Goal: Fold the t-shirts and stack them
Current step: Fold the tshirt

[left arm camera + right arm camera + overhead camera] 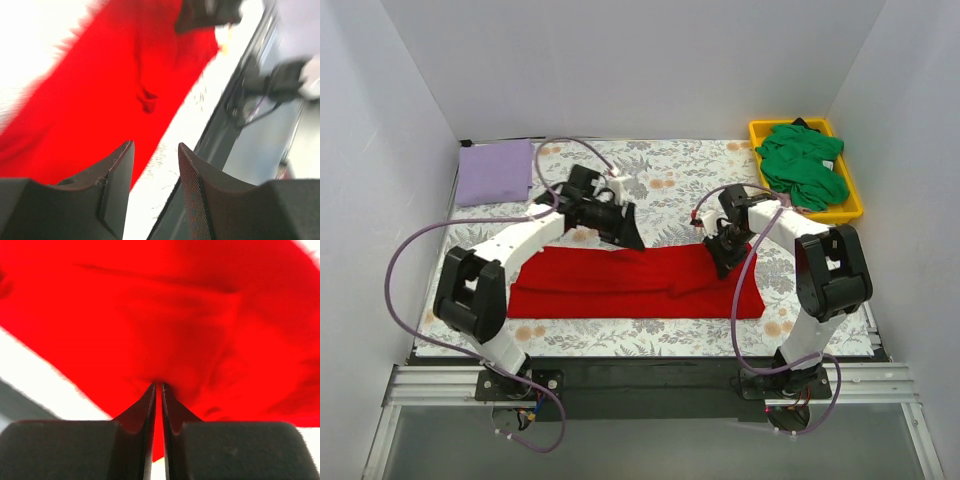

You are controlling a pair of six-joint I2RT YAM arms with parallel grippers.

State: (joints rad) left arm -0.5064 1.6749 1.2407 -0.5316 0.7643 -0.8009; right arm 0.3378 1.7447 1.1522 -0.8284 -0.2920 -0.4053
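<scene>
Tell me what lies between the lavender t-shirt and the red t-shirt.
Top view: between lavender t-shirt and red t-shirt, floral table cloth with the left arm crossing above it.

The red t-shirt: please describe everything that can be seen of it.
The red t-shirt is plain bright red, of soft, slightly creased cloth. It lies flat on the floral table cloth, folded into a long band that runs left to right in front of both arms. A fold edge shows right of its middle. The right gripper is shut on the cloth near its far right edge. The left gripper is open by its far edge and holds nothing.
</scene>
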